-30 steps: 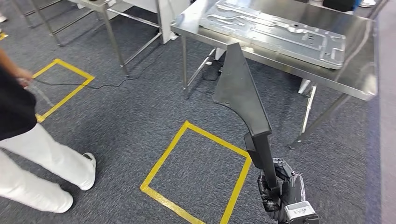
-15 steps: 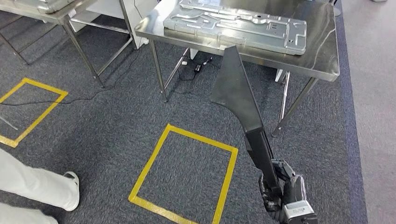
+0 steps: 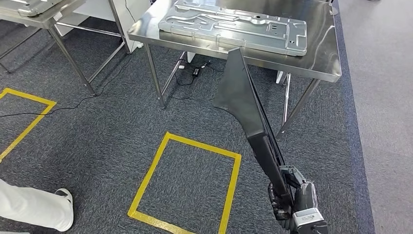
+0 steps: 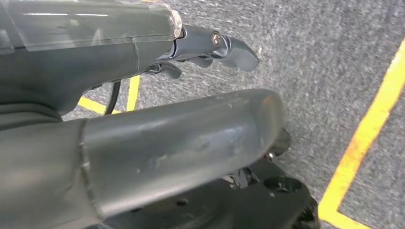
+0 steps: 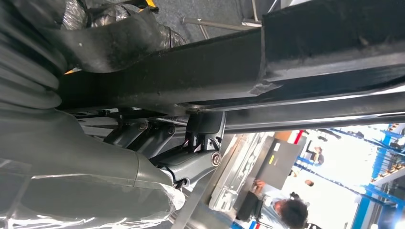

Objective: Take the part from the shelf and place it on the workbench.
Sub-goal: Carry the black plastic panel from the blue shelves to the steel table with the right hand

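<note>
I'm seeing the part [image 3: 246, 105], a long black piece with a wide fin-like upper end, standing tilted in my right hand [image 3: 287, 204], its tip reaching the steel bench [image 3: 321, 68] edge.

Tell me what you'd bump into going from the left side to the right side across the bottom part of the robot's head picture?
A person's white trouser leg and shoe → the yellow tape square on the carpet → the right hand holding the long black part.
</note>
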### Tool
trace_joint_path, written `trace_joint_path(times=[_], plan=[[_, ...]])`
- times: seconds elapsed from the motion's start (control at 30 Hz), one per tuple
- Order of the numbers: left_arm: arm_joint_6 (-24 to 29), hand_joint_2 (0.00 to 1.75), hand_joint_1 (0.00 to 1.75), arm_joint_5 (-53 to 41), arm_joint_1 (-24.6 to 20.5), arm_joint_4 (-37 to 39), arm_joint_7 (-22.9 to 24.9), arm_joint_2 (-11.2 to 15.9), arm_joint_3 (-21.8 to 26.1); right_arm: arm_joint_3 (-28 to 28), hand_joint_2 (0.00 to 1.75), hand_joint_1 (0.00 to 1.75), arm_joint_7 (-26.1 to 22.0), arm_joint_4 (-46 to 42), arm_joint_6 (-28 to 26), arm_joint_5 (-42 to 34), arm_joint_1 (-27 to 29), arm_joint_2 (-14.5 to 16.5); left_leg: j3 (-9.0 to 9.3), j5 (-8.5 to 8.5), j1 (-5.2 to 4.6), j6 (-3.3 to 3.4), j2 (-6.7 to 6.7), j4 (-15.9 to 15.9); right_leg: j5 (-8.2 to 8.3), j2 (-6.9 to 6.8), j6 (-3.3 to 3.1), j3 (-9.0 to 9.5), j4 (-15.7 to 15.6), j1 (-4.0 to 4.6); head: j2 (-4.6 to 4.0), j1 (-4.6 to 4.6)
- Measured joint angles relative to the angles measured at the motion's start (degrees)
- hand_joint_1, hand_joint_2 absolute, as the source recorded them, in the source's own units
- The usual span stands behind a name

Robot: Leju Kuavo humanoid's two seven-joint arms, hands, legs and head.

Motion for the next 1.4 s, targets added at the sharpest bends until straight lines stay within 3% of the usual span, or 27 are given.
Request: trace_joint_path(times=[0.07, 0.17, 0.2, 0.23, 0.27, 0.33, 0.4, 0.5, 0.57, 0.67, 0.7, 0.73, 0.77, 0.83, 0.87, 0.93, 1.03, 1.07, 1.1, 1.17, 1.2, 1.23, 1.27, 1.33, 1.4], plan=[[0.0, 0.0, 0.0, 0.0, 0.0, -0.1, 0.0, -0.1, 0.0, 0.0, 1.75, 1.75, 0.0, 0.0, 0.0, 0.0, 0.0, 0.0, 0.28, 0.43, 0.33, 0.8, 0.16, -0.8, -1.74, -0.09, 0.61, -1.01, 2.4, -0.1, 0.0, 0.02], [0.0, 0.0, 0.0, 0.0, 0.0, -0.1, 0.0, -0.1, 0.0, 0.0, 1.75, 1.75, 0.0, 0.0, 0.0, 0.0, 0.0, 0.0, 0.27, 0.58, 0.39, 1.2, 0.33, -1.0, -6.62, -0.27, 1.37, -6.0, 12.5, -0.61, 0.0, 0.01], [0.0, 0.0, 0.0, 0.0, 0.0, -0.1, 0.0, -0.1, 0.0, 0.0, 1.75, 1.75, 0.0, 0.0, 0.0, 0.0, 0.1, 0.0, 0.27, 0.55, 0.4, 1.18, 0.35, -1.0, -7.03, -0.32, 1.58, -7.2, 14.7, -0.78, 0.0, 0.01], [0.0, 0.0, 0.0, 0.0, 0.0, -0.1, 0.0, -0.1, 0.0, 0.0, 1.75, 1.75, 0.0, 0.0, 0.0, 0.0, 0.1, 0.0, 0.34, 0.49, 0.42, 1.11, 0.35, -1.0, -6.23, -0.38, 1.73, -7.36, 14.8, -0.96, 0.0, 0.01], [0.0, 0.0, 0.0, 0.0, 0.0, -0.1, 0.0, -0.2, 0.0, 0.0, 1.75, 1.75, 0.0, 0.0, 0.0, 0.0, 0.1, 0.0, 0.46, 0.4, 0.47, 0.98, 0.33, -0.9, -4.45, -0.46, 1.83, -6.42, 12.7, -1.13, 0.0, 0.01], [-0.1, 0.0, 0.0, 0.0, 0.0, -0.1, 0.0, -0.2, 0.0, 0.0, 1.75, 1.75, 0.0, 0.0, 0.0, 0.0, 0.0, 0.0, 0.75, 0.05, 0.5, 0.47, 0.26, -0.8, -0.6, -0.7, 1.86, -2.64, 4.9, -1.33, 0.0, 0.01], [-0.1, 0.0, 0.0, 0.0, 0.0, -0.1, 0.0, -0.3, 0.0, 0.0, 1.75, 1.75, 0.0, 0.0, 0.0, 0.0, 0.0, 0.0, 0.86, -0.25, 0.35, -0.24, 0.25, -0.6, 0.69, -0.74, 1.43, -0.42, 0.1, -1.11, 0.0, 0.0], [-0.1, 0.0, 0.0, 0.0, -0.1, -0.1, 0.0, -0.3, 0.0, 0.0, 1.75, 1.75, 0.0, 0.0, 0.0, 0.0, 0.0, 0.0, 1.02, -0.39, 0.38, -1.27, 0.3, -0.7, 0.59, -0.53, 0.3, -0.33, -0.4, -0.84, 0.0, -0.01], [-0.1, 0.0, 0.0, 0.0, -0.2, -0.1, 0.0, -0.3, 0.0, 0.0, 1.75, 1.75, 0.0, 0.0, 0.0, 0.0, 0.0, 0.1, 0.19, -1.98, 0.5, -1.72, 0.26, 1.4, 0.76, -0.58, -0.63, -0.1, -0.9, -1.02, 0.0, -0.02], [-0.1, 0.0, 0.0, 0.0, -0.2, -0.1, 0.0, -0.3, 0.0, 0.0, 1.75, 1.75, 0.0, 0.0, 0.0, 0.0, 0.0, 0.2, -4.85, -7.13, 0.49, -1.95, 0.21, 11.9, 0.7, -0.72, -1.41, -0.06, -0.9, -0.79, 0.0, -0.02], [-0.1, 0.0, 0.0, 0.0, -0.1, -0.1, 0.0, -0.3, 0.0, 0.0, 1.75, 1.75, 0.0, 0.0, 0.0, 0.0, 0.0, 0.2, -6.38, -7.93, 0.47, -1.94, 0.21, 14.9, 0.64, -0.7, -1.53, -0.06, -0.9, -0.6, 0.0, -0.02], [-0.1, 0.0, 0.0, 0.0, 0.0, -0.1, 0.0, -0.3, 0.0, 0.0, 1.75, 1.75, 0.0, 0.0, 0.0, 0.0, 0.0, 0.2, -7.03, -7.6, 0.45, -1.85, 0.21, 15.9, 0.57, -0.66, -1.63, -0.01, -0.8, -0.43, 0.0, -0.02], [-0.1, 0.0, 0.0, 0.0, 0.0, -0.1, 0.0, -0.3, 0.0, 0.0, 1.75, 1.75, 0.0, 0.0, 0.0, 0.0, 0.0, 0.2, -6.49, -6.09, 0.41, -1.64, 0.2, 14.5, 0.49, -0.58, -1.7, 0.1, -0.7, -0.26, 0.0, -0.02], [0.0, 0.0, 0.0, 0.0, 0.0, -0.2, 0.1, -0.3, 0.0, 0.0, 1.75, 1.75, 0.2, 0.0, -0.1, 0.5, 0.0, 0.2, -2.98, -2.05, 0.16, -0.77, 0.15, 6.7, 0.18, -0.42, -1.68, 0.39, -0.7, -0.07, 0.0, -0.02], [0.0, 0.0, 0.0, -0.1, 0.0, -0.3, 0.4, -0.3, 0.0, 0.0, 1.75, 1.75, 0.5, 0.0, -0.2, 1.5, -0.1, 0.2, -1.34, -0.86, -0.06, -0.32, 0.18, 3.0, -0.05, -0.36, -1.49, 0.46, -0.6, 0.08, 0.0, -0.02], [0.1, 0.0, 0.0, -0.3, -0.1, -0.5, 1.1, -0.3, 0.0, 0.0, 1.75, 1.75, 1.7, 0.0, -0.5, 4.1, -0.1, 0.2, 0.08, -0.62, -0.5, 0.41, 0.23, -0.5, -0.08, -0.38, -0.79, 0.59, -0.5, 0.03, 0.0, -0.02], [0.2, 0.0, 0.0, -0.4, -0.1, -0.7, 1.7, -0.5, 0.0, 0.0, 1.75, 1.75, 2.9, 0.0, -0.7, 6.1, -0.2, 0.2, 0.98, -0.23, -0.39, 1.25, 0.16, -1.6, 0.3, -0.47, 0.5, 0.69, 0.5, -0.13, 0.0, -0.02], [0.3, 0.0, 0.0, -0.4, -0.1, -0.7, 1.8, -0.5, 0.0, 0.0, 1.75, 1.75, 3.1, 0.0, -0.8, 6.3, -0.3, 0.1, 1.41, -0.14, -0.27, 1.46, 0.16, -1.8, -0.53, -0.49, 0.9, 0.22, 1.6, -0.2, 0.0, 0.0], [0.3, 0.0, 0.0, -0.4, 0.0, -0.8, 1.8, -0.5, 0.0, 0.0, 1.75, 1.75, 3.2, 0.0, -0.8, 6.4, -0.4, 0.1, 1.77, -0.08, -0.16, 1.58, 0.16, -1.9, -2.04, -0.51, 1.26, -0.85, 3.9, -0.34, 0.0, -0.01], [0.3, 0.0, 0.0, -0.4, 0.0, -1.0, 1.9, -0.6, 0.0, 0.0, 1.75, 1.75, 3.3, 0.0, -0.8, 6.6, -0.4, 0.1, 2.1, -0.46, -0.16, 1.63, 0.2, -1.9, -5.45, -0.53, 1.87, -4.85, 10.9, -0.62, 0.0, 0.0], [0.3, 0.0, 0.0, -0.5, 0.0, -1.0, 1.9, -0.6, 0.0, 0.0, 1.75, 1.75, 3.4, 0.0, -0.8, 6.6, -0.4, 0.1, 2.34, -0.74, -0.14, 1.54, 0.21, -1.9, -6.33, -0.55, 2.08, -6.88, 13.8, -0.76, 0.0, -0.01], [0.3, 0.0, 0.0, -0.5, 0.1, -1.0, 1.9, -0.6, 0.0, 0.0, 1.75, 1.75, 3.4, 0.0, -0.8, 6.7, -0.4, 0.1, 2.73, -1.11, -0.09, 1.42, 0.21, -1.8, -6.11, -0.57, 2.19, -8.11, 15.0, -0.91, 0.0, -0.01], [0.3, 0.0, 0.0, -0.5, 0.1, -1.0, 1.9, -0.6, 0.0, 0.0, 1.75, 1.75, 3.4, 0.0, -0.8, 6.7, -0.4, 0.1, 3.28, -1.55, 0.0, 1.27, 0.19, -1.8, -4.77, -0.61, 2.2, -8.21, 13.9, -1.06, 0.0, -0.01], [0.3, 0.0, 0.0, -0.5, 0.2, -1.0, 1.9, -0.7, 0.0, 0.0, 1.75, 1.75, 3.5, 0.0, -0.8, 6.8, -0.4, 0.1, 4.57, -2.65, 0.21, 0.83, 0.16, -1.8, -0.11, -0.81, 2.23, -6.04, 7.1, -1.36, 0.0, -0.01], [0.3, 0.0, 0.0, -0.5, 0.1, -1.0, 2.0, -0.7, 0.1, 0.0, 1.75, 1.75, 3.9, 0.1, -0.8, 6.9, -0.5, 0.1, 5.57, -3.73, 0.3, 0.06, 0.18, -1.9, 1.99, -1.27, 1.78, -4.3, 1.9, -1.11, 0.0, 0.01]])
